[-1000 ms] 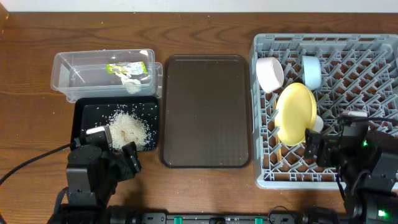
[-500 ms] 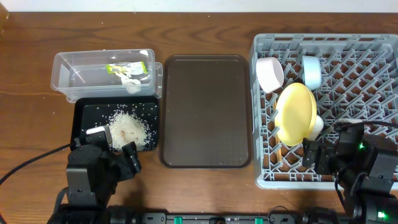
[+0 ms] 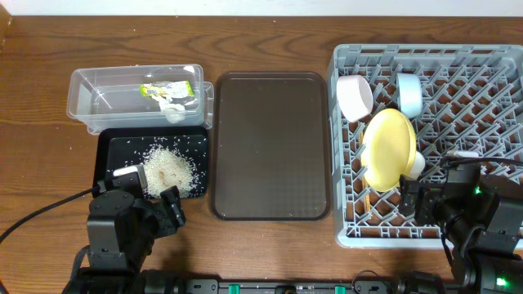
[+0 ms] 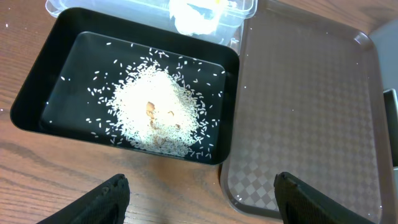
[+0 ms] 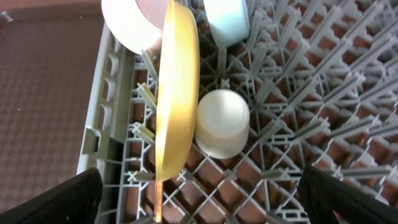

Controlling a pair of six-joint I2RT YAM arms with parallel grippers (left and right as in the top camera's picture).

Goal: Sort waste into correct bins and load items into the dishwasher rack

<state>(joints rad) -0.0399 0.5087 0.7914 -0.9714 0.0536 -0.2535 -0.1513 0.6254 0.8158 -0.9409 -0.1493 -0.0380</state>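
Observation:
The grey dishwasher rack [image 3: 490,73] holds the yellow plate [image 3: 387,149] on edge, the white bowl [image 3: 354,96], the light-blue bowl [image 3: 409,93] and the pale cup [image 3: 415,163]. A thin chopstick [image 5: 160,199] pokes down below the plate [image 5: 177,81], beside the cup [image 5: 222,123]. The clear tub [image 3: 135,96] holds the green-and-yellow wrapper [image 3: 167,88] and white tissue [image 3: 173,106]. Rice [image 3: 170,167] lies in the black tray [image 3: 110,155]. My left gripper [image 4: 199,202] is open and empty over the table in front of the black tray. My right gripper [image 5: 205,202] is open and empty above the rack's front part.
The brown serving tray [image 3: 270,147] lies between the black tray and the rack, with nothing on it. It also shows in the left wrist view [image 4: 311,112]. The rack's wall [image 5: 99,143] stands left of my right gripper. A black cable [image 3: 33,216] runs across the front left table.
My right arm has shifted slightly toward the rack's front edge. The left arm and all the objects have not moved.

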